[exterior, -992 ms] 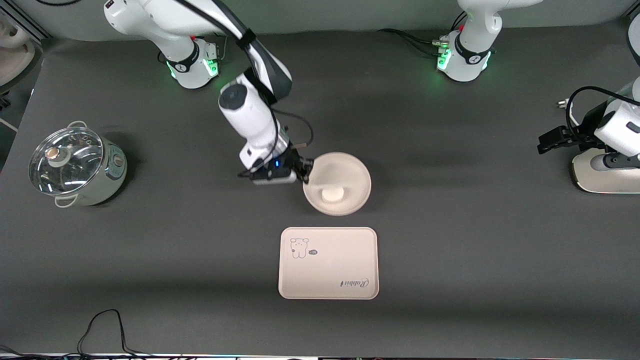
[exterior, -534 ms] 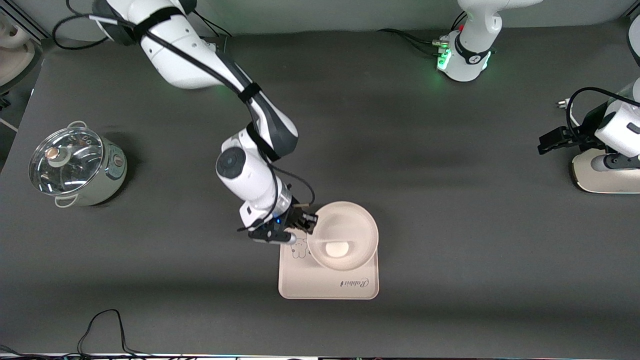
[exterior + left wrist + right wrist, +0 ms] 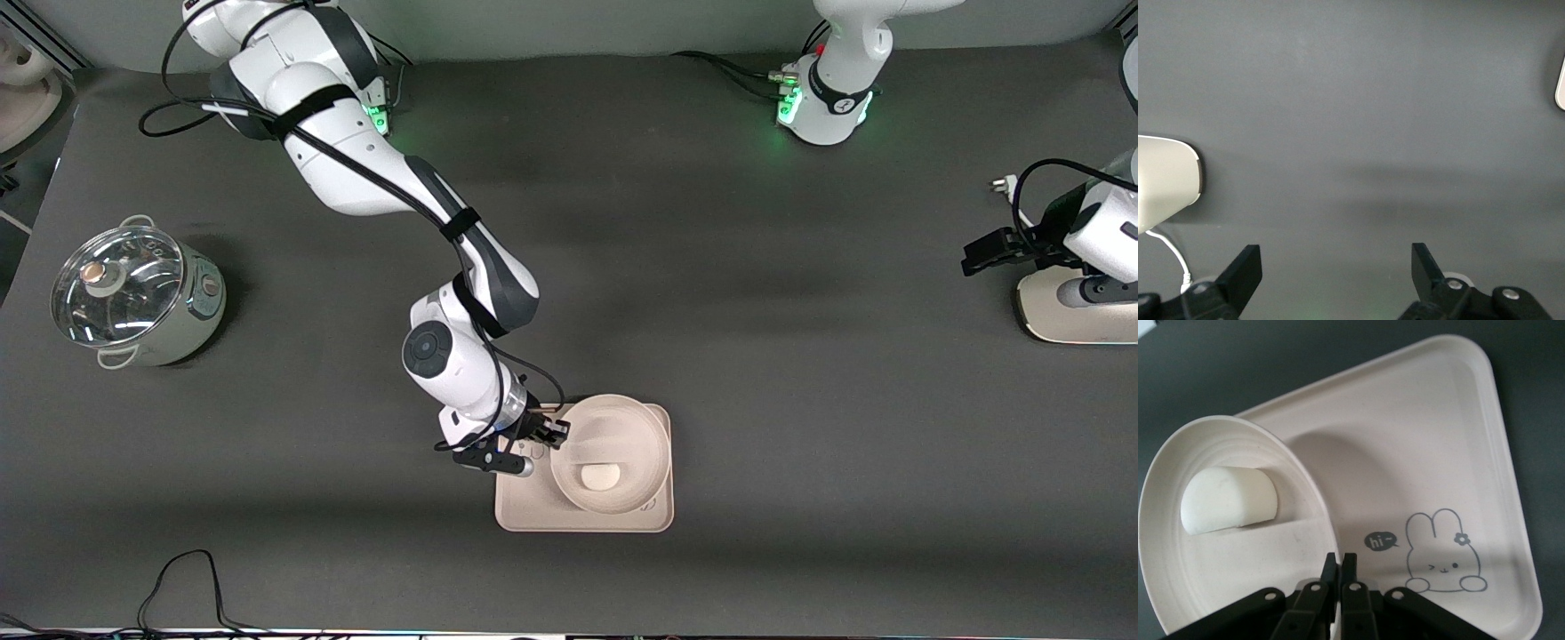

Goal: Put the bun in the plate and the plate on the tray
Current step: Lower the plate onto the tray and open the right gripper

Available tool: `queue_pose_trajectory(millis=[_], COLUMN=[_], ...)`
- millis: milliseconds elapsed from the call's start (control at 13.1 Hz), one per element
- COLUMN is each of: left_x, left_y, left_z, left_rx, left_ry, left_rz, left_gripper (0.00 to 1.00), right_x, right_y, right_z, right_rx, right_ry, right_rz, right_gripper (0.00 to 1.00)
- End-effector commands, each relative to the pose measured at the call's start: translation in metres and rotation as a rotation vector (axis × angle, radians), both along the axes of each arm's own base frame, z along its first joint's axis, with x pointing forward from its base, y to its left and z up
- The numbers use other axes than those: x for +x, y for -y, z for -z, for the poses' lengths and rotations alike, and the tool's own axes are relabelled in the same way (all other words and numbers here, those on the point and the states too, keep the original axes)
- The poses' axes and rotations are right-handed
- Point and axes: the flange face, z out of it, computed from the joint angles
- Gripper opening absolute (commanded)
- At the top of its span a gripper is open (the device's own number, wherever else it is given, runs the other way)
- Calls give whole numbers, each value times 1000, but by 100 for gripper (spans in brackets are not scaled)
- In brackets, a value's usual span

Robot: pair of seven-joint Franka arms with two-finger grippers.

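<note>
A lidded pale pot (image 3: 135, 296) sits on the dark counter (image 3: 800, 427) well apart from the tray (image 3: 524, 511), toward the right arm's end and farther from the front camera than the tray. A pale rounded device (image 3: 1071, 307) with a cable sits at the left arm's end of the counter, also farther from the front camera than the tray. A black cable (image 3: 187, 582) loops on the counter nearer to the front camera than the tray. Nothing lies between these things and the tray.

The tray carries a rabbit drawing (image 3: 1441, 553) with a small "hi" bubble. The plate (image 3: 622, 427) is over the tray, covering much of it; in the right wrist view it is tilted, and whether it touches the tray cannot be told. The bun (image 3: 600, 478) lies in the plate, on the side nearer to the front camera.

The right end effector (image 3: 553, 433) is over the tray, its fingers (image 3: 1341, 577) pressed together on the plate's rim.

The left end effector (image 3: 1335, 273) waits with its fingers spread wide over bare counter beside the pale device, well apart from the tray and holding nothing.
</note>
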Motion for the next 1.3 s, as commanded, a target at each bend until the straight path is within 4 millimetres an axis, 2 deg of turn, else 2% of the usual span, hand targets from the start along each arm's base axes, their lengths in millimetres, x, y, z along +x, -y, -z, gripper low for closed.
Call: queue_pose_trajectory(millis=[0,153,534,610,686,763,915,1068,1220], left_x=[3,4,3,2,2,2,1,1,1], left_y=[-1,-2,-2,-2,-2,-2,-3,-3,-3], left_z=[8,9,6,6,6,4,4,4,4], left_rx=[8,8,8,8,8,9,9,9,9], left_ry=[-2,-5,-5,-5,-6,-3,-6,-5,-3], left_rz=[2,0,0,0,0,-1,-3,-3,-3], left_gripper=[100,100,100,100,100,100,100,100,100], right_x=[5,5,9,9,10,12,15,11,10], right_y=[-1,2,9,11,12,14,13,12,22], right_z=[13,22,26,28,28,23,1,-27,-79], right_rx=[14,7,8,8,11,15,27,10,-25], right_ry=[-2,-9,7,7,2,6,15,-53,-101], right_rz=[-1,-1,10,13,23,29,30,14,0], right_gripper=[0,0,0,28,80,100,100,100,100])
